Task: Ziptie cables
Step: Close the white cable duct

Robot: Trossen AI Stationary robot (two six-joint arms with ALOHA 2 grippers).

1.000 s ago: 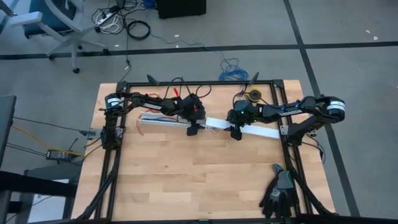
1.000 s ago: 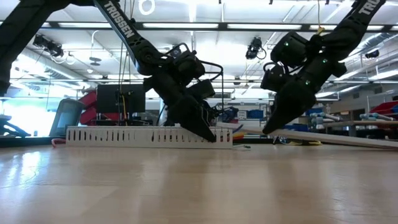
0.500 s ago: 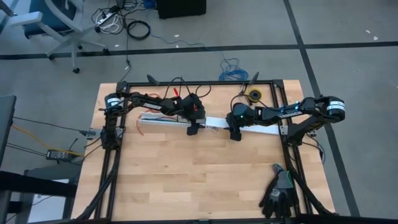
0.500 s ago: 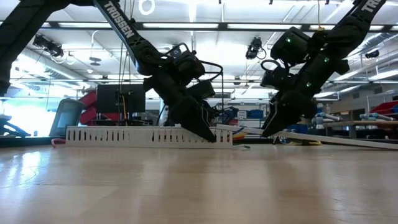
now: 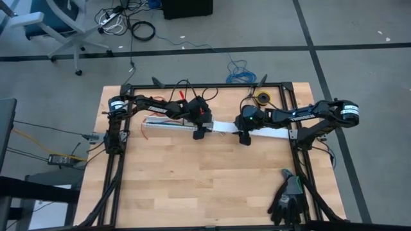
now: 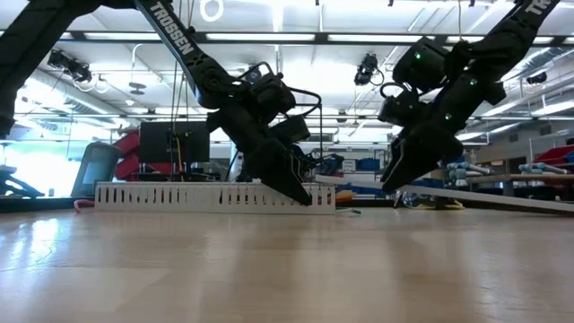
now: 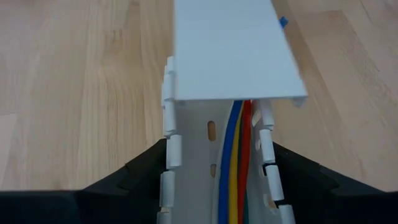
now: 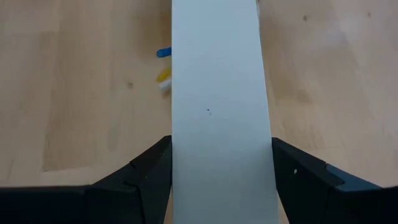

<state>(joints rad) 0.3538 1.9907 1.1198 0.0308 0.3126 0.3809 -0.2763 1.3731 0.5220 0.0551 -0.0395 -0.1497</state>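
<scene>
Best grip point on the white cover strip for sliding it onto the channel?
Across its width, on the two long edges, coming from above: the white cover strip is flat, thin and long, so only its edges give purchase. The right gripper already straddles it this way mid-length. The left gripper brackets the slotted channel holding the cables.

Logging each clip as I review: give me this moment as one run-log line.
left gripper: astride slotted channel, cables inside | right gripper: astride white cover strip | cover: overlapping channel end | ziptie: not seen
</scene>
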